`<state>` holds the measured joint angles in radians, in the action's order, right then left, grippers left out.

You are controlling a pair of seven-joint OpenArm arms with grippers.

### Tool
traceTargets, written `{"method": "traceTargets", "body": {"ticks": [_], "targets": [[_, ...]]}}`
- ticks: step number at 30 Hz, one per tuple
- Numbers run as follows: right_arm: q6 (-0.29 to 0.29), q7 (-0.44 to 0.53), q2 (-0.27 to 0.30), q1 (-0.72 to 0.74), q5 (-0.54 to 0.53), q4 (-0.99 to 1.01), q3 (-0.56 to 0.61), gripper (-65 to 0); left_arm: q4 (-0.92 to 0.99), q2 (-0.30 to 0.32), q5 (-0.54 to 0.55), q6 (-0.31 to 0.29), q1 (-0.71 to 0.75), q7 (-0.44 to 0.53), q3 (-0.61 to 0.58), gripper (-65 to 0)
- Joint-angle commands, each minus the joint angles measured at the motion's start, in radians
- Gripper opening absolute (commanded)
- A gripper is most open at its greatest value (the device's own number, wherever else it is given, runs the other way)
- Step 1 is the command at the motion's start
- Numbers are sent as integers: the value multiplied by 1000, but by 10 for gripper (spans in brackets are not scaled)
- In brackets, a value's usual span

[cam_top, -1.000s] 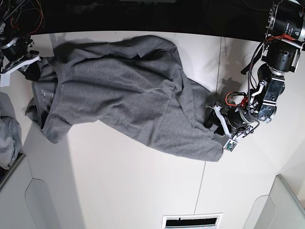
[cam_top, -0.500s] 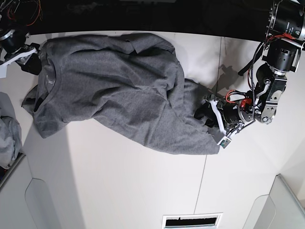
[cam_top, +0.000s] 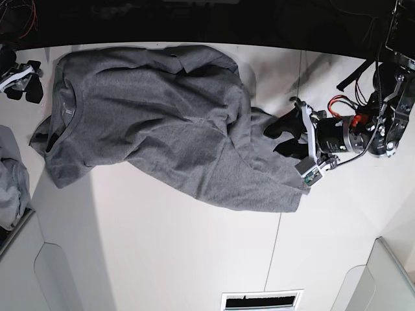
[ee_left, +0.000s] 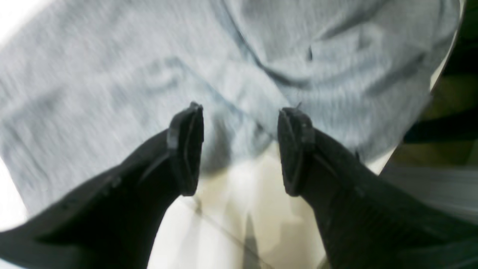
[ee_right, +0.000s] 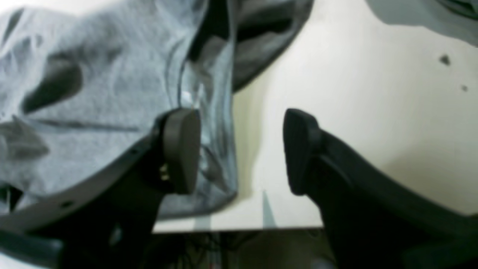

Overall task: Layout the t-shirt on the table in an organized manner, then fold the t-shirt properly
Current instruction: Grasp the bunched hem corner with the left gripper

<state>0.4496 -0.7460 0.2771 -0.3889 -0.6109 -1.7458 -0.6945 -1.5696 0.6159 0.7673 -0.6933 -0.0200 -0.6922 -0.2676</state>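
Observation:
The dark-grey t-shirt (cam_top: 162, 123) lies spread and wrinkled on the white table (cam_top: 181, 253), its collar (cam_top: 69, 107) toward the left and its hem at the right. My right gripper (cam_top: 23, 89) hovers open just off the shirt's left shoulder. In the right wrist view this gripper (ee_right: 239, 149) has one finger (ee_right: 181, 149) over the shirt's edge (ee_right: 93, 93) and the other over bare table (ee_right: 354, 93). My left gripper (cam_top: 280, 137) is open at the hem corner. In its blurred wrist view the left gripper (ee_left: 241, 149) holds nothing, with the t-shirt (ee_left: 112, 74) just beyond.
A paler grey cloth bundle (cam_top: 10, 175) lies at the left edge. Light grey bins stand at the front left (cam_top: 39, 272) and front right (cam_top: 389, 278). A vent (cam_top: 259, 300) sits at the front edge. A thin dark seam (cam_top: 279, 240) crosses the table.
My right gripper opened and let go of the shirt's shoulder, then drew back left. The shirt's collar end dropped flat. My left gripper, still open, shifted toward the far side.

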Motion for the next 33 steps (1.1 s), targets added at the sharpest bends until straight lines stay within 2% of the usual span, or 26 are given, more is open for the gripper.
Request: {"method": "traceTargets", "body": {"ticks": [1,6,10,13,19,29,33], "targets": [[8,8,24,-24,-24,-16,-6,-303,-15,15,14,-5,18,15,34,-306],[8,9,39,-101,-37,-16,-6,-303,-15,-29,14,-5,151,46,245,-306],[8,7,39,-107,-44,-16,-6,-303,-13,-75,14,-5,176,51,385,-306],[8,8,39,-105,-43,-16,-5,-303,8,-74,-5,-5,172,58,401,-306],[8,6,39,-105,-35,-16,-5,-303,128,-75,-100,5,157,153,401,-306],[12,13,39,-98,-37,80,4,-303,379,-80,-88,5,23,154,401,-305],[30,13,39,-83,-37,103,42,-303,435,-104,-89,5,-17,153,395,-252]]}}
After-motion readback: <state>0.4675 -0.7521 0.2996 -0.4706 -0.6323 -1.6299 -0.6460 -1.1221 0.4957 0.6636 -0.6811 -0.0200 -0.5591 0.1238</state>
